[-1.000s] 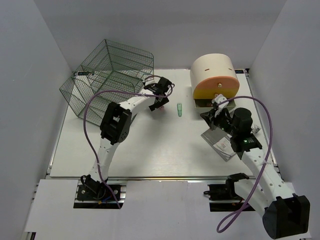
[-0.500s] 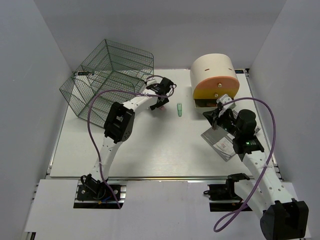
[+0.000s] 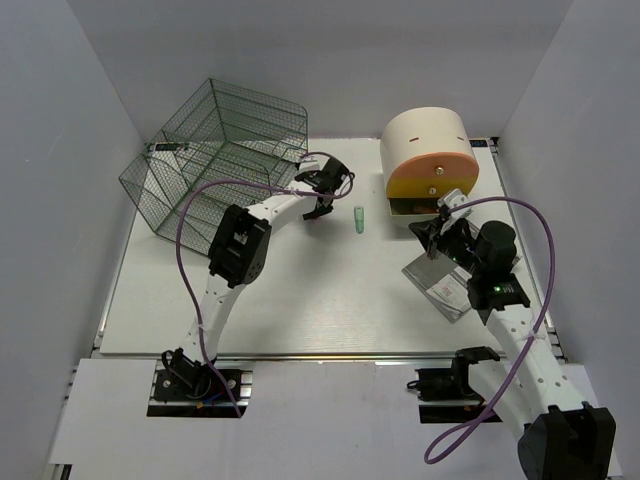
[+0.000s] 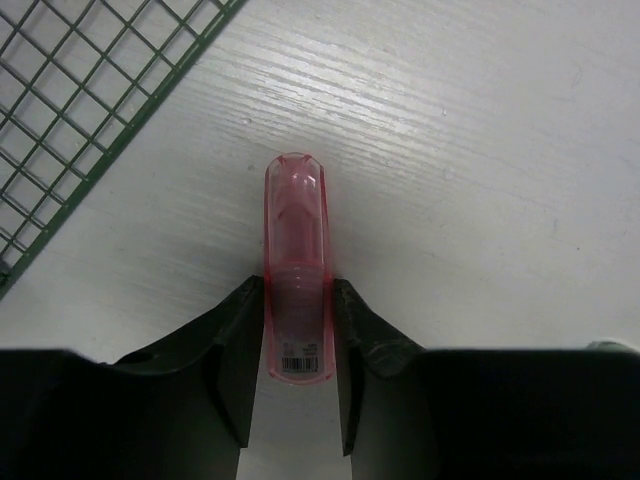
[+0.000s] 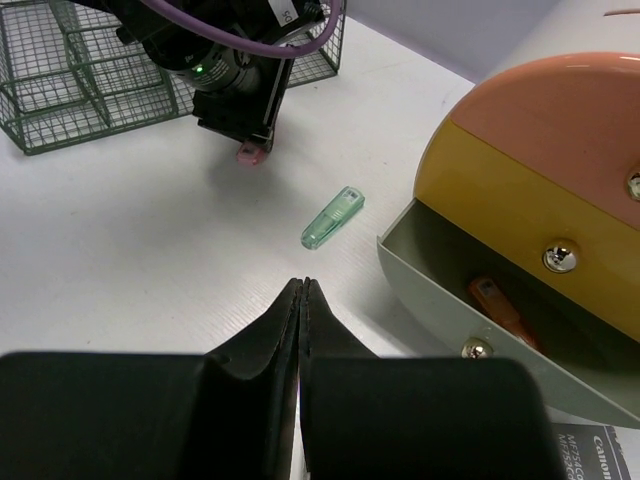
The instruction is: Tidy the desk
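Small green tube (image 3: 359,219) on the desk (image 3: 300,300) between wire cage (image 3: 215,150) and drawer box (image 3: 430,155)

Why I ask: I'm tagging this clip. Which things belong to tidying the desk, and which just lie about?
Job in hand:
white flat desk
pink translucent plastic tube, clamped in the left tool
green translucent plastic tube, loose
cream-and-orange rounded drawer box, drawer open
dark wire-mesh cage

Lying about, likely:
black-and-white printed booklet
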`<state>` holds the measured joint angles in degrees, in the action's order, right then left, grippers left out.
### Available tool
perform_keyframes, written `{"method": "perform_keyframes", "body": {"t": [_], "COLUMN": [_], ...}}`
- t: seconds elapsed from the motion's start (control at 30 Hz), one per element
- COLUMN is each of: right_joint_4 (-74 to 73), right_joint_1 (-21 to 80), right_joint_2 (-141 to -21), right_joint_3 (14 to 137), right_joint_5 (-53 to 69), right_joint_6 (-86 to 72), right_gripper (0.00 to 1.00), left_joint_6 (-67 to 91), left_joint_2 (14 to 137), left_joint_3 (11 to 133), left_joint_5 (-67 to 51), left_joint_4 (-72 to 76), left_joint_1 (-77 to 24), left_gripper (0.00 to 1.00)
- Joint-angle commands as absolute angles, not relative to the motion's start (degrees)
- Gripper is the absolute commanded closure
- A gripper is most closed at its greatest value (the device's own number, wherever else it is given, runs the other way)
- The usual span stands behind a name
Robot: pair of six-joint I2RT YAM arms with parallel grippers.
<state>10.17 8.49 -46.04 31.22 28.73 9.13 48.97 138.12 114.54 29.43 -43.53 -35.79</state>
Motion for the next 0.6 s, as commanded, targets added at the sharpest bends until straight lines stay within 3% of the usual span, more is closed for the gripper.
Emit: {"method": "perform_keyframes", "body": {"t": [0.0,0.03,0.07,0.2,0.27,0.3,0.33,0.4,0.43,0.47,0.57], "right_joint_4": [13.0,13.0,13.0,12.9,12.8,12.8,12.8,12.9,12.9,13.0,13.3], "right_joint_1": [7.8,7.7,7.6,7.3,7.0,6.9,6.6,6.2,5.9,5.8,4.9], "right_joint_2": [-45.0,-45.0,-44.9,-44.6,-44.6,-44.6,-44.6,-44.6,-44.8,-44.8,-44.7], "right_joint_3": [30.9,30.9,30.9,30.9,31.1,31.3,31.4,31.5,31.6,31.6,31.8], "right_joint_5": [29.4,29.5,29.4,28.8,28.1,27.8,27.2,26.2,25.3,24.8,21.7], "right_joint_6": [8.2,8.3,8.3,8.4,8.4,8.4,8.4,7.9,7.4,7.4,6.4], "right_gripper": [1.0,1.0,1.0,1.0,0.99,0.89,0.73,0.65,0.66,0.68,0.84], "left_joint_6": [45.5,43.6,42.5,34.0,27.2,24.4,19.6,14.2,10.0,7.9,0.6], "left_joint_2": [138.5,137.8,136.9,128.3,124.0,119.3,116.9,111.8,106.9,104.7,98.0], "left_joint_3": [111.0,111.0,105.6,99.2,94.9,93.0,91.2,89.2,89.2,78.5,74.5], "left_joint_5": [23.7,22.2,21.3,15.1,9.8,7.1,4.7,-5.6,-8.7,-13.7,-20.2], "left_joint_4": [-47.8,-46.5,-45.5,-38.2,-32.4,-30.3,-25.6,-20.2,-14.8,-12.3,-5.6], "left_joint_1": [-36.5,-36.5,-36.5,-37.5,-38.1,-38.7,-38.7,-38.7,-38.7,-38.7,-38.7], "left_gripper": [0.59,0.59,0.7,0.83,0.94,0.98,1.0,1.0,1.0,1.0,1.0]}}
